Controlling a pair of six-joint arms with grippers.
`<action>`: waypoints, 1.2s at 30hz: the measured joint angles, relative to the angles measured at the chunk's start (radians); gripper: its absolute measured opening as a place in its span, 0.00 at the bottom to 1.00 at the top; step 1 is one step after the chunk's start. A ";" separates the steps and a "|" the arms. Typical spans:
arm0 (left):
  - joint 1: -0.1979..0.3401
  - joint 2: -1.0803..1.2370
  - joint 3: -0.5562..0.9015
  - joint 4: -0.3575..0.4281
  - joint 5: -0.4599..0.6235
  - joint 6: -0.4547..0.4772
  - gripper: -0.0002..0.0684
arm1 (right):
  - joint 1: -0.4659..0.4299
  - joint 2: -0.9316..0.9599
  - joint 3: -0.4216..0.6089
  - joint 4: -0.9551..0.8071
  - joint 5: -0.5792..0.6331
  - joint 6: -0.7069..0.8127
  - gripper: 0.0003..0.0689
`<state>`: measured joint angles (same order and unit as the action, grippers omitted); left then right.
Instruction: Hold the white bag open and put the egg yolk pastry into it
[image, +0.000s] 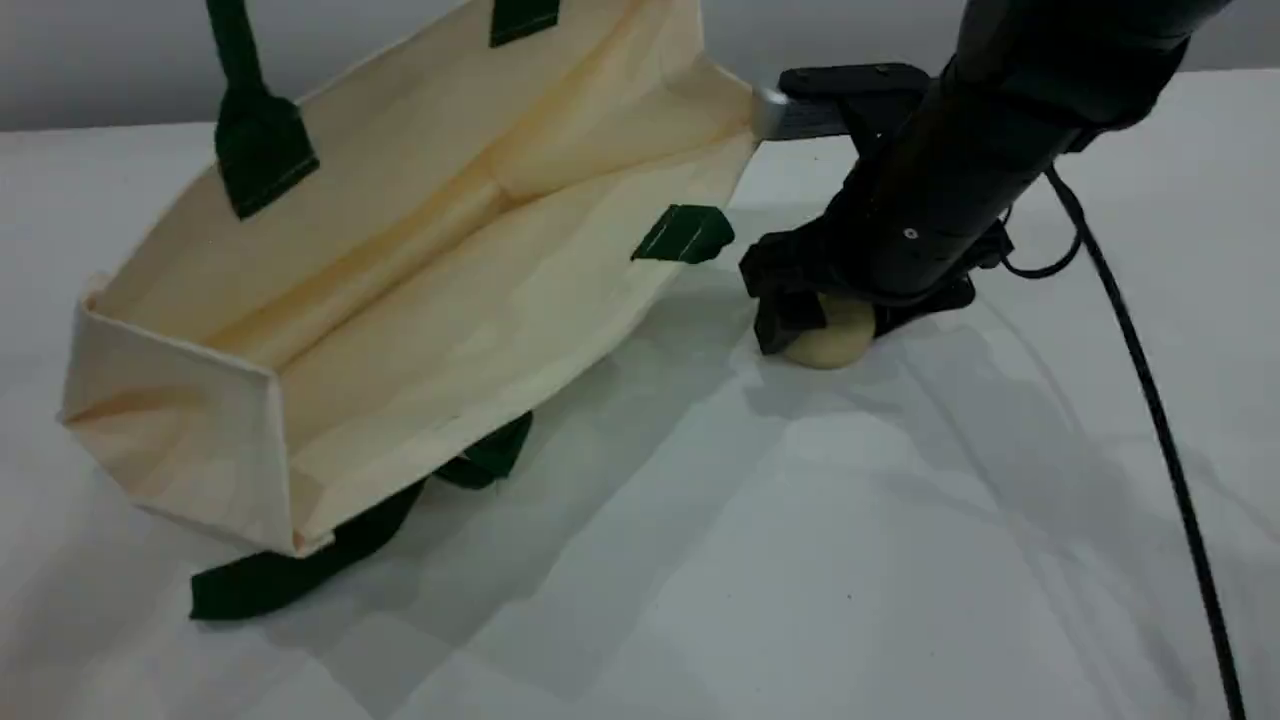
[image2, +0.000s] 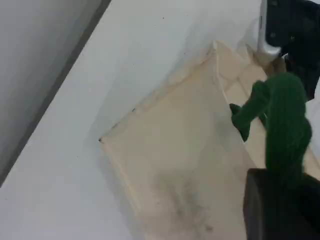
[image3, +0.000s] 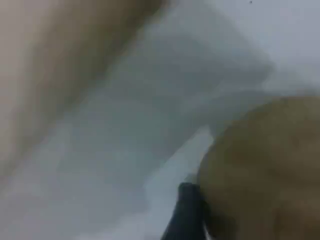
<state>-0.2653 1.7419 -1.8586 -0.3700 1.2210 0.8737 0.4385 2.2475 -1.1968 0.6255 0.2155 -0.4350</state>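
Note:
The white bag (image: 420, 290) lies tilted on the table with its mouth gaping toward the camera. One dark green handle (image: 255, 130) is pulled up out of the top of the scene view. In the left wrist view that green handle (image2: 285, 130) runs down into my left gripper (image2: 280, 200), which is shut on it above the white bag (image2: 180, 165). The other handle (image: 300, 565) trails on the table under the bag. Right of the bag, the tan egg yolk pastry (image: 835, 335) rests on the table. My right gripper (image: 850, 315) is closed around it. A fingertip (image3: 186, 212) touches the egg yolk pastry (image3: 265, 175).
A black and silver part of the right arm is just behind the bag's far corner, and shows in the left wrist view as well. The right arm's black cable (image: 1150, 400) hangs down across the right side of the white table (image: 800, 560).

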 joint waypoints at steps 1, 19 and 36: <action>0.000 0.000 0.000 0.000 0.000 0.000 0.14 | 0.000 0.001 0.000 0.000 -0.001 0.000 0.78; 0.000 0.000 0.000 0.004 0.000 0.001 0.14 | -0.018 -0.094 0.007 -0.062 0.074 -0.029 0.50; -0.018 0.000 0.000 0.012 -0.001 0.057 0.14 | -0.125 -0.550 0.213 -0.146 0.041 0.029 0.48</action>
<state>-0.2837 1.7419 -1.8586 -0.3579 1.2202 0.9309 0.3132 1.6980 -0.9839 0.4791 0.2562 -0.4056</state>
